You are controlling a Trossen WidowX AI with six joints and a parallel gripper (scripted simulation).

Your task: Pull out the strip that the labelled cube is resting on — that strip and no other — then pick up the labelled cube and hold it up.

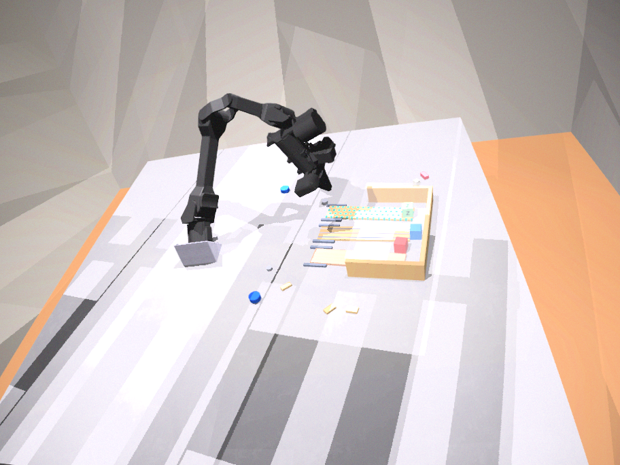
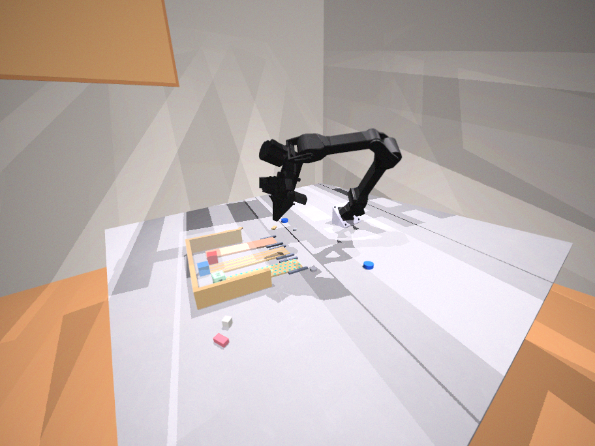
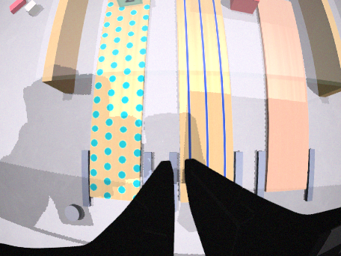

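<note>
The pale green cube (image 1: 407,210) (image 2: 218,276) (image 3: 130,1) marked Z rests on the far end of the strip with cyan dots (image 1: 345,211) (image 2: 286,267) (image 3: 116,155), the left one in the wrist view. A blue-striped strip (image 3: 217,123) lies in the middle and a plain salmon strip (image 1: 328,256) (image 3: 287,131) at the right. My gripper (image 1: 328,188) (image 2: 275,218) (image 3: 178,169) is shut on nothing, with a narrow gap between its fingertips. It points down above the strips' near ends; in the wrist view its tips appear between the dotted and striped strips, overlapping the striped one's edge.
A wooden-walled tray (image 1: 385,269) (image 2: 235,289) (image 3: 60,45) surrounds the strips' far ends, open toward the arm. A blue cube (image 1: 415,231) (image 2: 203,268) and a red cube (image 1: 400,245) (image 2: 211,257) stand inside. Grey rails (image 3: 86,176) flank the near ends. A grey disc (image 3: 73,212) lies near the dotted strip.
</note>
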